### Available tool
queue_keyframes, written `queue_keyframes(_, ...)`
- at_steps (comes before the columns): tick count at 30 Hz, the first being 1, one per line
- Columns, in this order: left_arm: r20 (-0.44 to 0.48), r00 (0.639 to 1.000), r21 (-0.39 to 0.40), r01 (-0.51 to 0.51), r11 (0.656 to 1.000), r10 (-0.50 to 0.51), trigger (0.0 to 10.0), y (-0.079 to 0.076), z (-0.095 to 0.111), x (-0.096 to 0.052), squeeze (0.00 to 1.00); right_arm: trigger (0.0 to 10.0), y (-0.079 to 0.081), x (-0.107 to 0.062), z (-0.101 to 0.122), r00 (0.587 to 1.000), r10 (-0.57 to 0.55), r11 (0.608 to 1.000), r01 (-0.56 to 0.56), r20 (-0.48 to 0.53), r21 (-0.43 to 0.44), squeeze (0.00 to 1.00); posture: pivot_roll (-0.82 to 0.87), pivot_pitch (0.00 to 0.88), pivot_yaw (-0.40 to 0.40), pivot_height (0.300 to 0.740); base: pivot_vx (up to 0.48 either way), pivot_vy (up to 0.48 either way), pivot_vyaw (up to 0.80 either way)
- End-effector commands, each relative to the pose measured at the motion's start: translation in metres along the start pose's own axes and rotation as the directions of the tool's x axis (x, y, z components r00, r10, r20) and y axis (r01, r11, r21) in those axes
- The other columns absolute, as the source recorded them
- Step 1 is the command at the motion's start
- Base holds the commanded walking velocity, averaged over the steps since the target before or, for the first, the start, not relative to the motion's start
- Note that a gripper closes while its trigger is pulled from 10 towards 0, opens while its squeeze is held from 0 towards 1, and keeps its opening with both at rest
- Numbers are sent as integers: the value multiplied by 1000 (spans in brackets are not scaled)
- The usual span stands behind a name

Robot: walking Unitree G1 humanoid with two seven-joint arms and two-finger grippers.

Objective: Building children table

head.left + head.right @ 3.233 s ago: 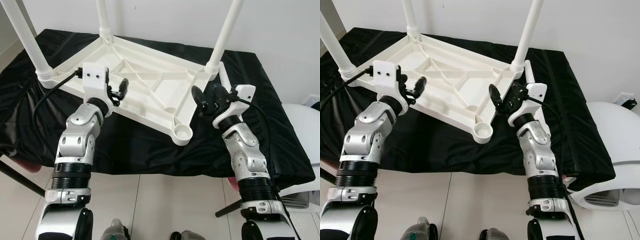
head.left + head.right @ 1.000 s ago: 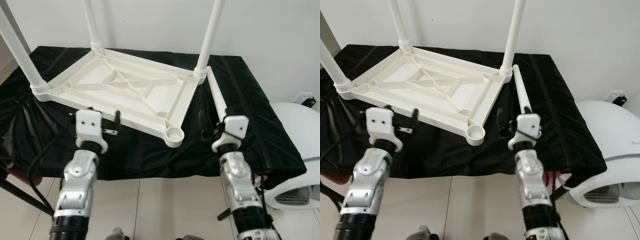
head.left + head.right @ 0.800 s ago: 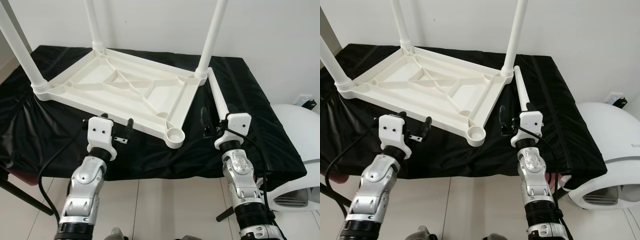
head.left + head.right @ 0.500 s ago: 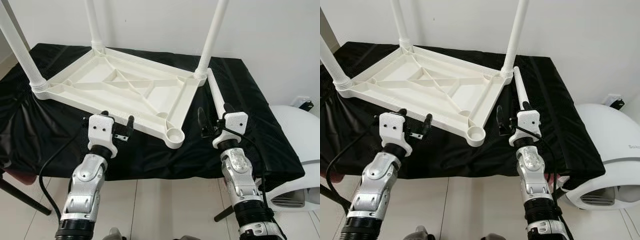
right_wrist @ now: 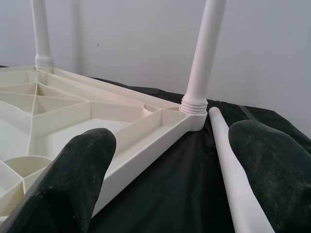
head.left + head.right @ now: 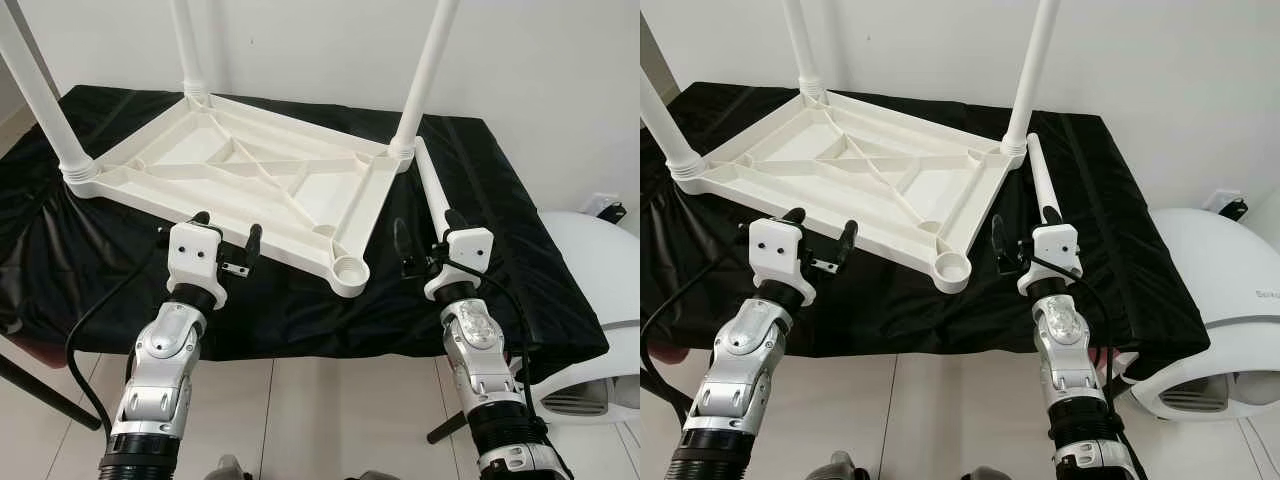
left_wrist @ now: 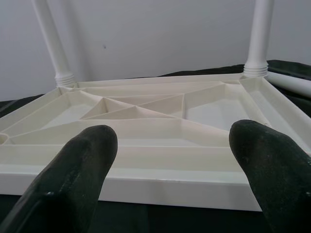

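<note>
**Plastic, cloth and brushed metal**

We see a tabletop (image 6: 250, 180) of smooth, cream-white moulded plastic with a faint sheen, its ribbed underside facing up at the frame's centre. The upright legs (image 6: 425, 70) and the loose leg (image 6: 432, 190) lying to its right look like the same semi-gloss plastic. Beneath them we see a black cloth (image 6: 480, 220), thin, wrinkled and slightly shiny. The left gripper (image 6: 225, 238) and right gripper (image 6: 422, 240) carry matt black fingers (image 7: 73, 179) with a finely grainy, rubbery surface. Our arms (image 6: 160, 370) look like satin silver metal with white plastic wrist housings.
</note>
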State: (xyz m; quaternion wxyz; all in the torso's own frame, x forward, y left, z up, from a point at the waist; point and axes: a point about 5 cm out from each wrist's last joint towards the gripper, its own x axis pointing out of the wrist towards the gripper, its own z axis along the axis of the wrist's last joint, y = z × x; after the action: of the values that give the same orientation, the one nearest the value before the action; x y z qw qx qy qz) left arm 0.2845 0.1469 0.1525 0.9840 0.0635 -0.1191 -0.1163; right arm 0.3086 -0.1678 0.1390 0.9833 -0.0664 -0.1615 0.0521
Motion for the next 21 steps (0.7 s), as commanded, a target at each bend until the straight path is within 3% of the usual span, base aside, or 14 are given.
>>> queue_keyframes(1, 7, 996, 6, 89, 996, -89, 10000, -8, 2, 1, 0, 10000, -4, 4, 1, 1000, -5, 1000, 5, 0, -8, 0, 5, 0, -43, 740, 0, 0, 0)
queue_keyframes(6, -7, 962, 37, 274, 961, -274, 10000, -27, 7, 2, 0, 10000, -19, 17, 4, 999, -41, 999, 41, -7, -30, 0, 7, 0, -34, 740, 0, 0, 0)
queue_keyframes(9, -15, 944, 35, 331, 943, -331, 10000, -31, 11, 6, 0, 10000, -31, 26, 8, 997, -81, 996, 81, -9, -30, 0, 3, 0, -30, 740, 0, 0, 0)
queue_keyframes(14, -8, 932, 38, 364, 931, -364, 10000, -34, 15, 9, 0, 10000, -37, 32, 13, 995, -98, 995, 98, 6, -35, 0, -2, 0, -25, 740, 0, 0, 0)
queue_keyframes(15, -1, 898, 37, 440, 897, -440, 10000, -43, 21, 7, 0, 10000, -41, 42, 20, 994, -106, 994, 106, 20, -36, 0, -3, 0, -20, 740, 0, 0, 0)
queue_keyframes(21, 2, 846, 60, 532, 845, -533, 10000, -51, 27, 4, 0, 10000, -45, 52, 24, 993, -114, 993, 114, 16, -37, 0, 1, 0, -17, 740, 0, 0, 0)
